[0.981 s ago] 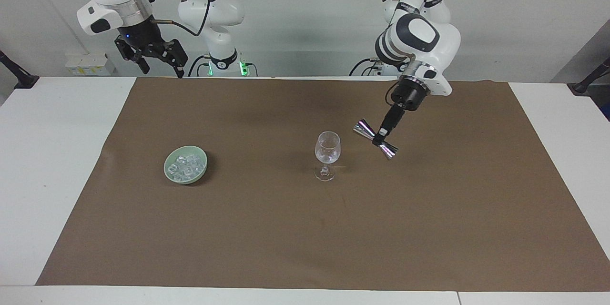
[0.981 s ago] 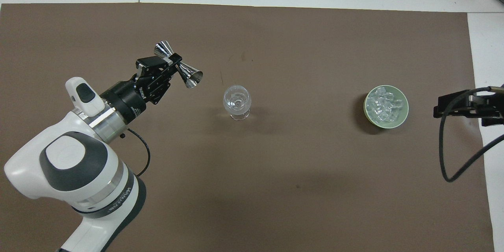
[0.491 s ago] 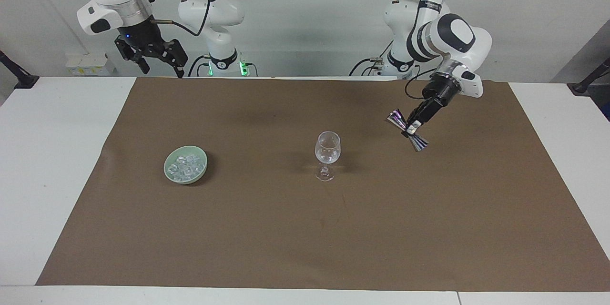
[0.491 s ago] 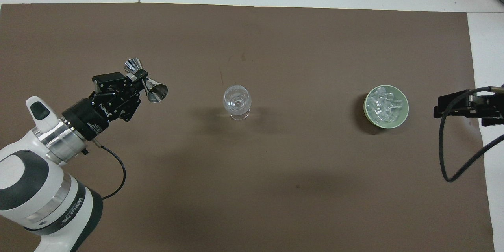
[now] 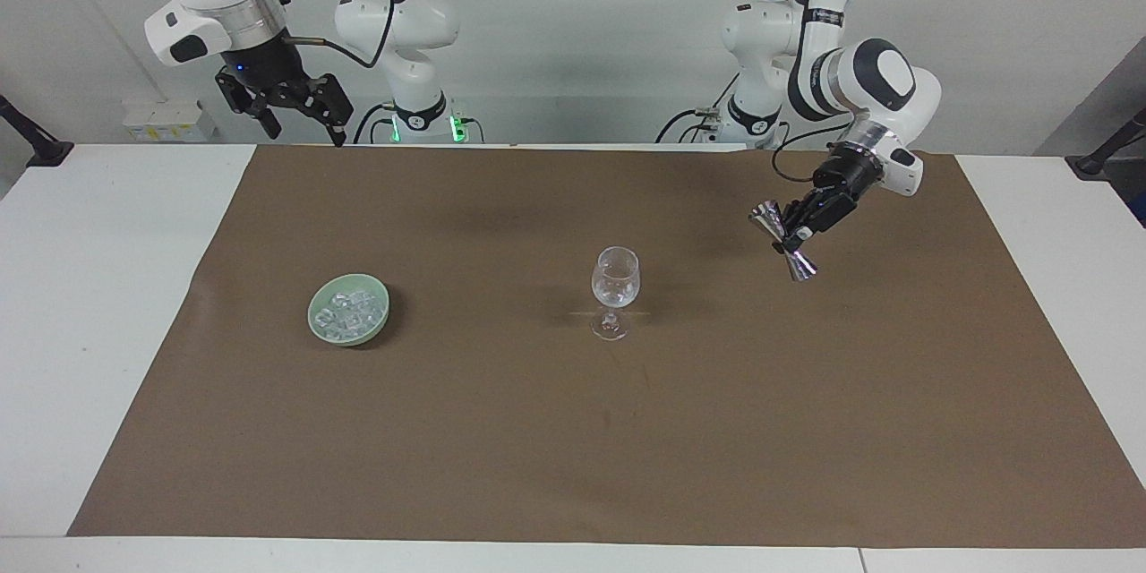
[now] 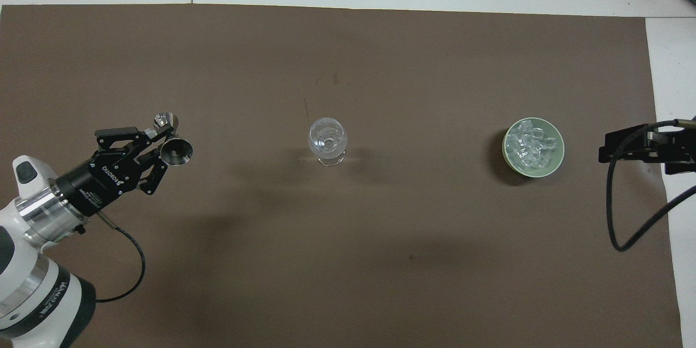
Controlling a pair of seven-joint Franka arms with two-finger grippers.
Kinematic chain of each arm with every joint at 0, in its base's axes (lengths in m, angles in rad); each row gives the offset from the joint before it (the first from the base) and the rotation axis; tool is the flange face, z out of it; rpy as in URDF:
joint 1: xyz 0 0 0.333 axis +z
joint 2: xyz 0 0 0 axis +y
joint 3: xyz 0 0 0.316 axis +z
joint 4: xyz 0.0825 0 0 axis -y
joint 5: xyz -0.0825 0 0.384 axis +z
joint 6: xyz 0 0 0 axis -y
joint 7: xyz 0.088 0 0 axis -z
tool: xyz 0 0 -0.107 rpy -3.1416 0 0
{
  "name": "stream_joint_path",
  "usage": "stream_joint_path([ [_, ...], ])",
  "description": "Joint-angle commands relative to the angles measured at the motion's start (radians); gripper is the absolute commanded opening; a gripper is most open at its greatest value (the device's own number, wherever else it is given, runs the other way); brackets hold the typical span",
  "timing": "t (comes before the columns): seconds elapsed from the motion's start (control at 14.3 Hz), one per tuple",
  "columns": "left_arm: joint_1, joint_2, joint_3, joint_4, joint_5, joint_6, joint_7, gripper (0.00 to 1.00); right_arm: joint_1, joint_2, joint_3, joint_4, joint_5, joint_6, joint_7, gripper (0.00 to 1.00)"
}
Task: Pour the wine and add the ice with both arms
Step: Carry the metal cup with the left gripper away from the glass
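A clear stemmed wine glass (image 5: 615, 290) (image 6: 327, 140) stands upright mid-mat. Several small clear ice cubes (image 5: 352, 312) (image 6: 530, 145) lie in a pale green bowl (image 5: 320, 325) (image 6: 559, 159) toward the right arm's end. My left gripper (image 5: 791, 234) (image 6: 163, 138) is shut on a silver double-cone jigger (image 5: 785, 241) (image 6: 173, 145), held tilted in the air over the mat toward the left arm's end, well apart from the glass. My right gripper (image 5: 295, 124) (image 6: 606, 148) is open and empty, raised over the table edge at its own end, waiting.
A brown mat (image 5: 573, 430) (image 6: 380, 261) covers most of the white table (image 5: 98, 286). A black cable (image 6: 620, 212) hangs from the right arm. Black clamp stands (image 5: 27, 139) sit at both table corners near the robots.
My left arm has carried the jigger away from the wine glass toward its own end of the table and turned it more upright. The right arm, glass and bowl have not moved.
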Motion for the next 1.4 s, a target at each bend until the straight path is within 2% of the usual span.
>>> stream_joint_path([
  [0.0,0.182,0.02,-0.005,0.005,0.183,-0.218,-0.17,0.0,0.002,-0.026,-0.002,-0.031,0.007,0.022,0.012,1.0],
  [0.21,0.296,0.093,-0.005,0.054,0.316,-0.392,-0.272,0.0,0.002,-0.026,-0.002,-0.031,0.007,0.022,0.012,1.0],
  [0.49,0.387,0.247,-0.005,0.174,0.474,-0.574,-0.337,0.0,0.002,-0.026,-0.002,-0.031,0.007,0.022,0.013,1.0],
  [0.63,0.389,0.279,-0.003,0.206,0.51,-0.581,-0.373,0.0,0.002,-0.026,-0.002,-0.031,0.007,0.022,0.012,1.0],
  [0.98,0.412,0.437,-0.002,0.33,0.622,-0.654,-0.426,0.0,0.002,-0.026,-0.002,-0.033,0.009,0.034,0.006,1.0],
  [1.33,0.422,0.546,-0.002,0.429,0.656,-0.7,-0.501,0.0,0.002,-0.026,-0.002,-0.062,0.009,0.094,0.01,1.0],
])
